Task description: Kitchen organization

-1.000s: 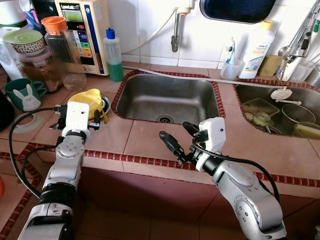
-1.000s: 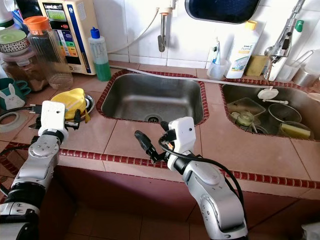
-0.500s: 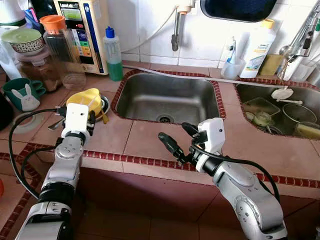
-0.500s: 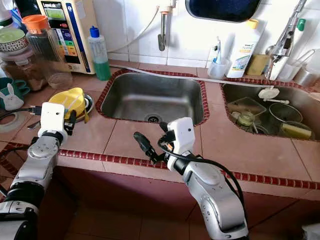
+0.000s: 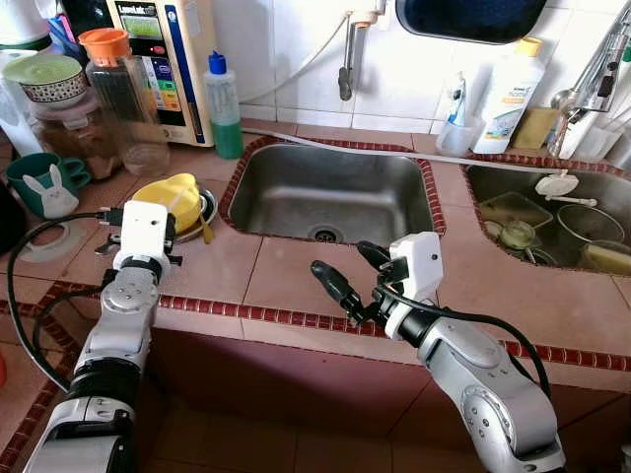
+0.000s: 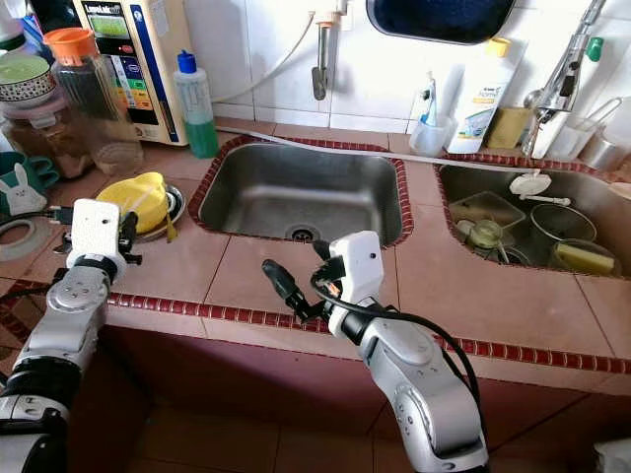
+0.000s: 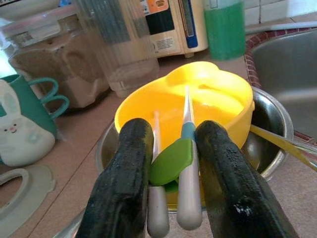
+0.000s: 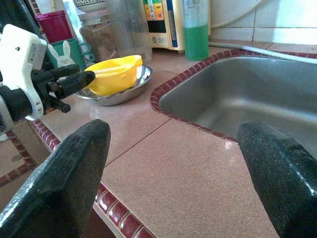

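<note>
left gripper (image 7: 171, 173) is clamped on a couple of utensils (image 7: 187, 163) with a green spatula bit, right in front of the yellow bowl (image 5: 173, 193) in its steel dish (image 7: 270, 148) on the desk (image 5: 296, 276). right gripper (image 5: 347, 274) hovers spread wide by the sink (image 5: 330, 192).

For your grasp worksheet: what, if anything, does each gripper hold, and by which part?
The left gripper pinches two utensil handles near their ends, a green piece between them. The right gripper is open and holds nothing.
</note>
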Robot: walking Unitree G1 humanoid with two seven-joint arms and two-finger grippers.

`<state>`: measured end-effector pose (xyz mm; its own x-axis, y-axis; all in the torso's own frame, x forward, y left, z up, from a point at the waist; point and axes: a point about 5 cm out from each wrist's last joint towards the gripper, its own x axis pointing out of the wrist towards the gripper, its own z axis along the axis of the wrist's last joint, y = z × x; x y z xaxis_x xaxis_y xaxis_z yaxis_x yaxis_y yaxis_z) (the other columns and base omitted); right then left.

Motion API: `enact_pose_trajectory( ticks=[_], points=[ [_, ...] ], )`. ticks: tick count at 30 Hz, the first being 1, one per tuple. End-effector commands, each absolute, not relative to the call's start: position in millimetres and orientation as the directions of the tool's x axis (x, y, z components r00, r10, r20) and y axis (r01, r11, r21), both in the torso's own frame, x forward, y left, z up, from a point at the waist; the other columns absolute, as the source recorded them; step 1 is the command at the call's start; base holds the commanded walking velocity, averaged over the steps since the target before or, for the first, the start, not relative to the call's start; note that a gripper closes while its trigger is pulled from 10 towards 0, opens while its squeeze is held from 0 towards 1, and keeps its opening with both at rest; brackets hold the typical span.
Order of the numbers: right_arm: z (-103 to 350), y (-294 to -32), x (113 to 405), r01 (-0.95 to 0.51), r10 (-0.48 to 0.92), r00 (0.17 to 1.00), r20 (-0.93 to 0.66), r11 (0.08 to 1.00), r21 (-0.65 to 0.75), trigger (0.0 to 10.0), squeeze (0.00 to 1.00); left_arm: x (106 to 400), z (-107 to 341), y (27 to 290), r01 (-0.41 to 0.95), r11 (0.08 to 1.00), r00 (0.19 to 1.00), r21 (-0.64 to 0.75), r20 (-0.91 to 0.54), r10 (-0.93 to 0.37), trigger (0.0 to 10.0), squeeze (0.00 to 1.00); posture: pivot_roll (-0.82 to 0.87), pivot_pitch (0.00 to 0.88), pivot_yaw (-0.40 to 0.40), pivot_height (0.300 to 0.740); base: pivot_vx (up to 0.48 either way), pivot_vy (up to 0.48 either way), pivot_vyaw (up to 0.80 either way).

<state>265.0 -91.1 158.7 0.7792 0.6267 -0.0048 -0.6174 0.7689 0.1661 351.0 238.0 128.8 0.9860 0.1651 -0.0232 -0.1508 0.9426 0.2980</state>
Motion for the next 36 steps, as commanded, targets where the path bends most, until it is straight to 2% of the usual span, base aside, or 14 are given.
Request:
enact_pose_trajectory(
  ticks=[1,8,20,34,35,36],
  points=[
    [164,-91,265,-0.620,0.626,0.779,0.009,0.768,0.160,10.0,0.00,355,141,239,-0.164,0.939,0.986,0.303,0.020,0.165,0.0,0.00,0.00,0.017,-0.002,0.740,0.000,0.000,0.00],
    [163,-90,266,-0.617,0.624,0.781,0.011,0.769,0.165,10.0,0.00,353,143,243,-0.179,0.935,0.984,0.305,0.033,0.178,0.0,0.00,0.01,0.017,0.000,0.740,0.000,0.000,0.00],
    [163,-90,267,-0.616,0.623,0.782,0.013,0.770,0.169,10.0,0.00,347,168,245,-0.233,0.918,0.970,0.321,0.138,0.198,0.0,0.00,0.02,0.014,0.001,0.740,0.000,0.000,0.00],
    [163,-89,268,-0.617,0.624,0.782,0.018,0.769,0.169,10.0,0.00,341,190,236,-0.245,0.918,0.955,0.312,0.241,0.173,0.0,0.00,0.02,0.006,0.001,0.740,0.000,0.000,0.00],
    [163,-89,268,-0.617,0.623,0.782,0.018,0.769,0.168,10.0,0.00,341,192,235,-0.247,0.918,0.954,0.311,0.246,0.173,0.5,0.00,0.02,0.005,0.001,0.740,0.000,0.000,0.00],
    [163,-89,269,-0.616,0.622,0.783,0.019,0.770,0.167,10.0,0.00,340,198,231,-0.239,0.925,0.948,0.294,0.277,0.157,1.8,0.00,0.02,0.005,0.000,0.740,0.000,0.000,0.00]
  ],
)
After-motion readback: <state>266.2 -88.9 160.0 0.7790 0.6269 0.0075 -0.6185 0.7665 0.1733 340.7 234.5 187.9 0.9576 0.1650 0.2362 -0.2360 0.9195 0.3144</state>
